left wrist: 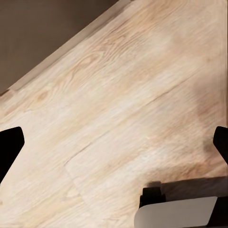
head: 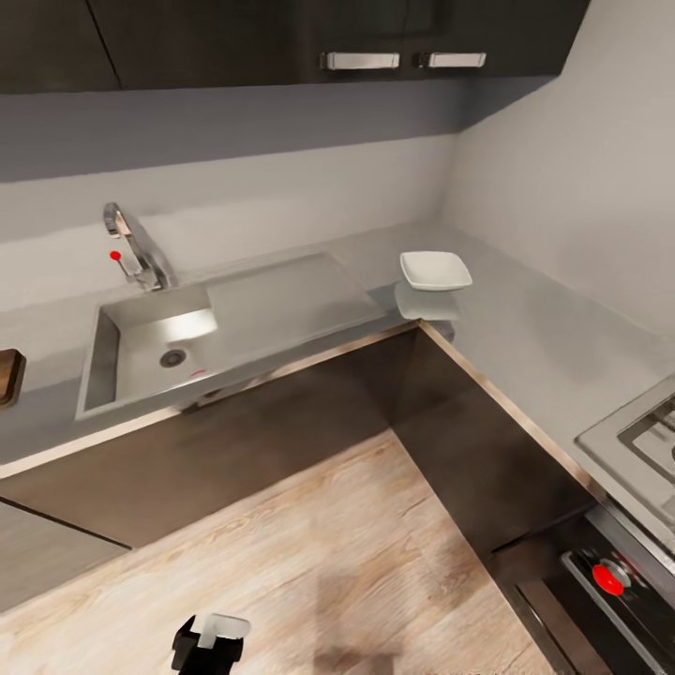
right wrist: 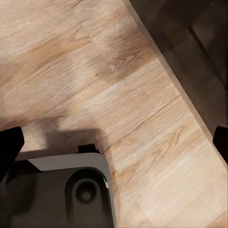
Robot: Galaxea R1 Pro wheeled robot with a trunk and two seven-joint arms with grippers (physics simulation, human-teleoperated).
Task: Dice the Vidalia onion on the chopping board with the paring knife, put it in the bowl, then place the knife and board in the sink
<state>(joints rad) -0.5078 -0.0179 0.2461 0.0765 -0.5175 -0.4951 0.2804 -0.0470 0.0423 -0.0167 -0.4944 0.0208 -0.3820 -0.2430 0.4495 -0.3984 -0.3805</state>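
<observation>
Head view, approach to the corner kitchen. You faced the sink (head: 155, 352) set into the grey worktop (head: 525, 328), its tap (head: 136, 246) with the red knob at the far edge and the drain in the basin floor. A small red mark lay just beside the drain (head: 172, 357); it was too small to tell whether it was the Vidalia onion or something else. The bowl (head: 435, 270) stood on the worktop to the right of the sink, well apart from it, near the inner corner. A brown edge of the chopping board (head: 9, 375) showed at the left border, on the worktop beside the sink.

Both arms hung low over the wooden floor (head: 356, 562), well short of the cabinets. In the left wrist view the left end effector (left wrist: 114, 147) had its dark fingertips at opposite borders, so it stood wide and empty; the right end effector (right wrist: 114, 145) looked the same in the right wrist view, wide and empty.

The relation to mind: the basin lay ahead and to your left, its long axis running along the worktop, so the left arm was probably the nearer once the base closed in.
</observation>
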